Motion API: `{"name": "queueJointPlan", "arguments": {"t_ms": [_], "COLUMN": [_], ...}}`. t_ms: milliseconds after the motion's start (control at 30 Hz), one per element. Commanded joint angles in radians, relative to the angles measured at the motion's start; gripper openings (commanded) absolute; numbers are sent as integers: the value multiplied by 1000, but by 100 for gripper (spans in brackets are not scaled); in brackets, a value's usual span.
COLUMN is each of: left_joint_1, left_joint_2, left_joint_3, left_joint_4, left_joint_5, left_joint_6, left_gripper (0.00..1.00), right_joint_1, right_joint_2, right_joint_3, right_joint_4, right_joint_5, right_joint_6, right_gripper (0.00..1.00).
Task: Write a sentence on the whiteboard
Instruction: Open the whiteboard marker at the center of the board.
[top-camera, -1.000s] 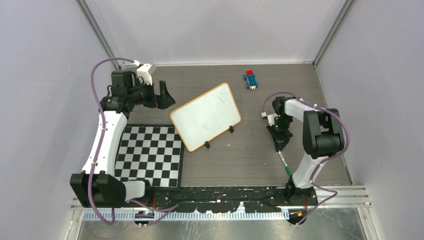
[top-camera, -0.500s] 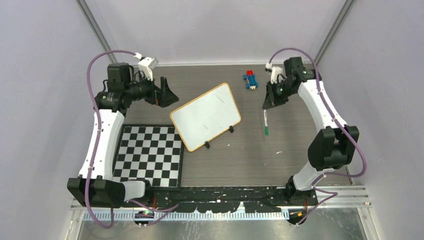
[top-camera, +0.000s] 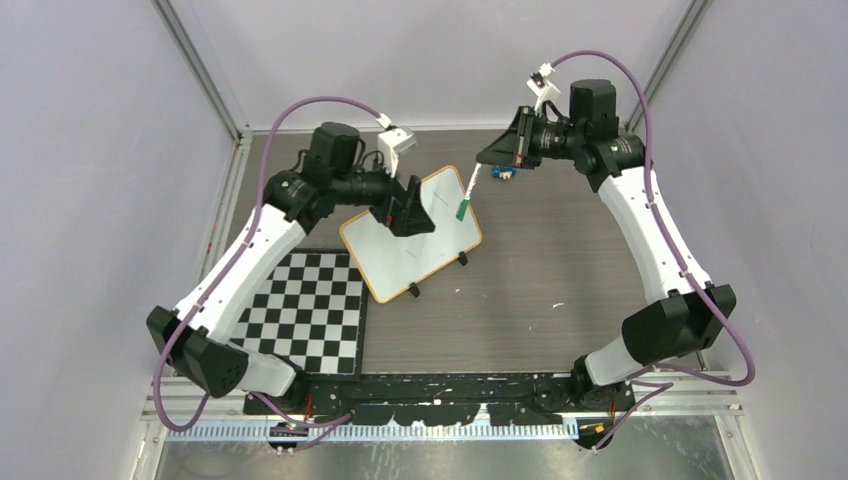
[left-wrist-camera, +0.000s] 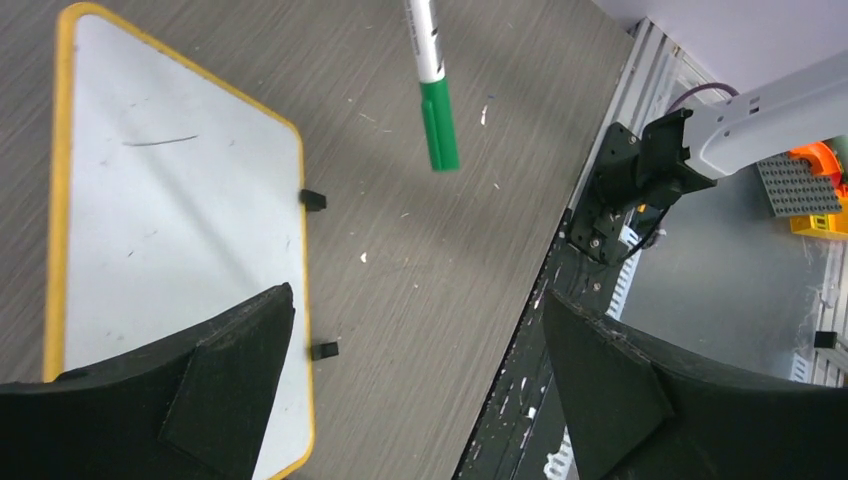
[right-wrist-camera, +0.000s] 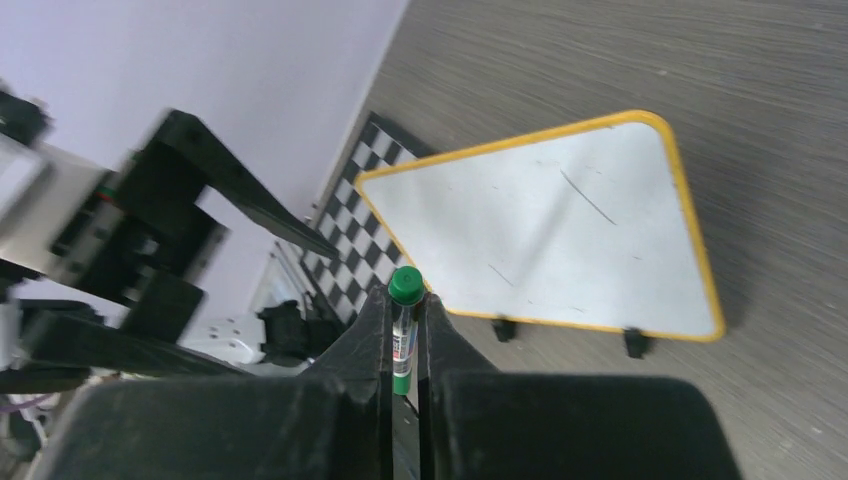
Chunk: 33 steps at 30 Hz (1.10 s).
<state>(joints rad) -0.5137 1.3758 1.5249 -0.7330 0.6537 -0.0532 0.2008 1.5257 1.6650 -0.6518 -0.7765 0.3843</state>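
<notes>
The left arm rises from its base and leans in over the whiteboard (top-camera: 425, 245). Its wrist is level, and the left gripper (top-camera: 410, 213) sits over the board's far-left part. Its jaws are spread wide with nothing between them. The right arm stretches tall from its base, with its wrist turned back toward the whiteboard. The right gripper (top-camera: 492, 158) is raised just past the board's far-right corner, its jaws pinched on a marker (top-camera: 466, 194) whose green cap points down at the board.
</notes>
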Motion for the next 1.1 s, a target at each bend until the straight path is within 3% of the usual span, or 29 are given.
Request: {"name": "queueJointPlan", "arguments": {"t_ms": [0, 200, 333, 433, 567, 800, 933, 1067], "left_joint_1": [-62, -92, -96, -95, -97, -94, -97, -108], "left_joint_2": [37, 72, 80, 79, 73, 30, 37, 64], "left_joint_3": [12, 0, -3, -5, 1, 15, 24, 62], "left_joint_4": [132, 186, 214, 216, 154, -107, -239, -335], "left_joint_5": [-15, 27, 40, 44, 48, 77, 121, 120], "left_joint_6": [-90, -140, -167, -164, -103, 208, 345, 432], "left_gripper": [96, 88, 72, 49, 3, 0, 0, 0], "right_joint_1": [36, 69, 85, 85, 86, 76, 83, 118], "right_joint_2": [-68, -94, -99, -101, -100, -59, -39, -28], "right_joint_3": [-46, -114, -116, -119, -123, -10, 39, 59], "right_joint_4": [232, 313, 324, 325, 329, -112, -363, -485], "right_joint_5": [-22, -14, -13, -25, -90, -244, -258, -256], "right_joint_6": [229, 339, 357, 364, 359, -7, -200, -310], "right_gripper": [0, 0, 0, 0, 2, 60, 72, 75]}}
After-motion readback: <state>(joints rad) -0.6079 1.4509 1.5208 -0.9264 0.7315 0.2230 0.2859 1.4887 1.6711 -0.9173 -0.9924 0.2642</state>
